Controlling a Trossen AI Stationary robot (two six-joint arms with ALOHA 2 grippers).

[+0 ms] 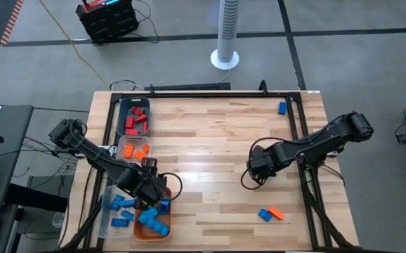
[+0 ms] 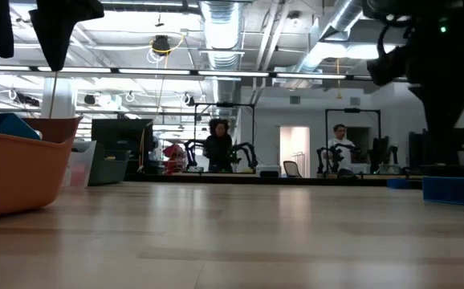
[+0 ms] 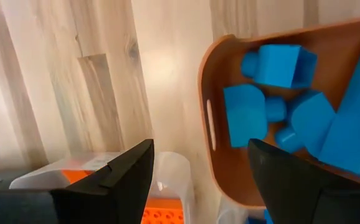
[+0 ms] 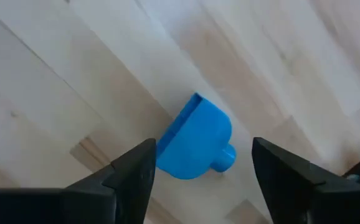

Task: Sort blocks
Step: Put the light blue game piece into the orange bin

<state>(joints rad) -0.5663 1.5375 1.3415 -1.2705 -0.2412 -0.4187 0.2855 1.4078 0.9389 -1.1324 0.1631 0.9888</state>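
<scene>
My right gripper (image 4: 203,142) is open and points down over a blue block (image 4: 195,140) that lies on the bare wood. Its fingers are still well above the block, and the arm hides the block in the high view. My left gripper (image 3: 200,146) is open and empty above the edge of the orange tray (image 3: 212,81), which holds several blue blocks (image 3: 273,93). Loose on the table are a blue block (image 1: 265,214) beside an orange block (image 1: 277,213), and a blue block (image 1: 282,107) near the far right corner.
Along the table's left side stand a teal bin with red blocks (image 1: 135,121), a clear bin with orange blocks (image 1: 134,149) and a clear bin with light blue blocks (image 1: 117,209), next to the orange tray (image 1: 154,230). People stand in the room beyond the table.
</scene>
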